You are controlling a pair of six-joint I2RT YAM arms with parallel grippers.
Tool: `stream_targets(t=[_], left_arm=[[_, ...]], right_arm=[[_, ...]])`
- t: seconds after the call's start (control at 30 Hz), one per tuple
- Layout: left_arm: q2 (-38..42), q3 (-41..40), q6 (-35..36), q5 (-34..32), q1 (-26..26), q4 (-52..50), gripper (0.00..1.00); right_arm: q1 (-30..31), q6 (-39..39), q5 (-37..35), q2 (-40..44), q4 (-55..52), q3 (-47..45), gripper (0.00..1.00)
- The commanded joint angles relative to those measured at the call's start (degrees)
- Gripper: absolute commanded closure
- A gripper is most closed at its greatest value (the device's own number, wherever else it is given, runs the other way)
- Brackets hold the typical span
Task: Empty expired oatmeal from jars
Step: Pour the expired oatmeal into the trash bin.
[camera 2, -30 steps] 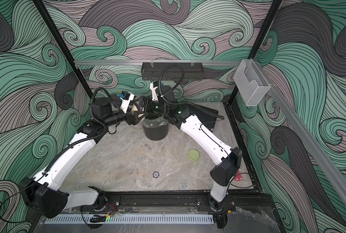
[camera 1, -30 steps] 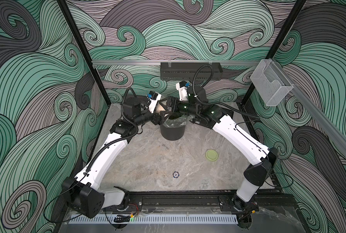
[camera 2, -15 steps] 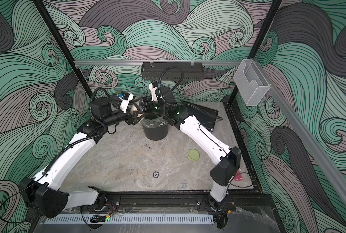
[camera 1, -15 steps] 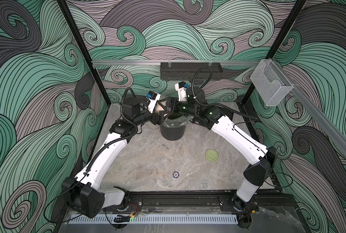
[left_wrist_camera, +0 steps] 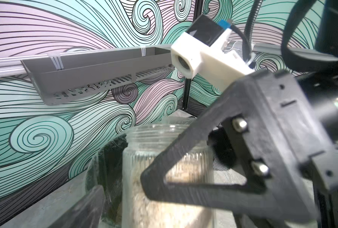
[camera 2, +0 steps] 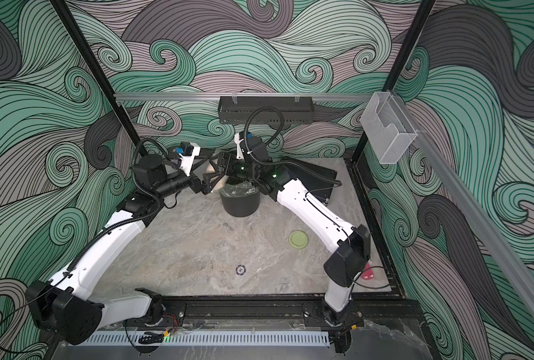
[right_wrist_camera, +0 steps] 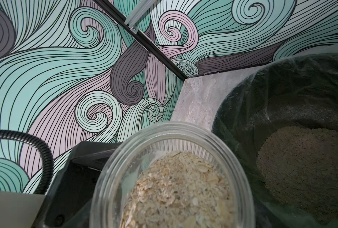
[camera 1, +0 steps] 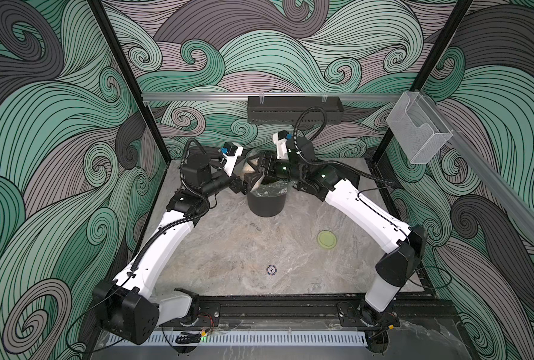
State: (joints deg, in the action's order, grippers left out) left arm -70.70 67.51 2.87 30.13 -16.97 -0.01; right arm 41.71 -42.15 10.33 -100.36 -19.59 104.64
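A clear glass jar with its mouth open hangs over the black bin, half full of pale oatmeal. My right gripper is shut on the jar; one of its black fingers crosses the glass. My left gripper stands open around the jar from the other side, with a gap between its blurred finger and the glass. More oatmeal lies in the plastic-lined bin. The yellow-green lid rests on the table to the right.
A black slotted shelf hangs on the back rail above the arms. A silver-grey mesh holder is fixed to the right rail. A small round marker sits mid-table, and a black flat panel lies behind the right arm.
My left gripper's jaws have spread wide beside the jar. The right gripper keeps its hold, and both arms have stayed over the bin.
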Motion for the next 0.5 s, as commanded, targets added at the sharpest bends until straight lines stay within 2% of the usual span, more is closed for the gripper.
stream_targets(t=[0.0, 0.2, 0.47], left_arm=[[1.92, -0.21, 0.87, 1.94, 0.71, 7.03, 0.01], [3.23, -2.20, 3.02, 3.13, 1.76, 7.17, 0.02], [6.70, -13.54, 5.65, 3.62, 2.26, 25.10, 0.02]], right_arm=[[-0.16, -1.66, -0.18, 1.94, 5.05, 1.08, 0.74], [-0.75, -4.49, 0.60, 2.42, 6.37, 1.19, 0.76], [-1.50, -10.10, 2.45, 4.08, 9.57, 0.96, 0.77]])
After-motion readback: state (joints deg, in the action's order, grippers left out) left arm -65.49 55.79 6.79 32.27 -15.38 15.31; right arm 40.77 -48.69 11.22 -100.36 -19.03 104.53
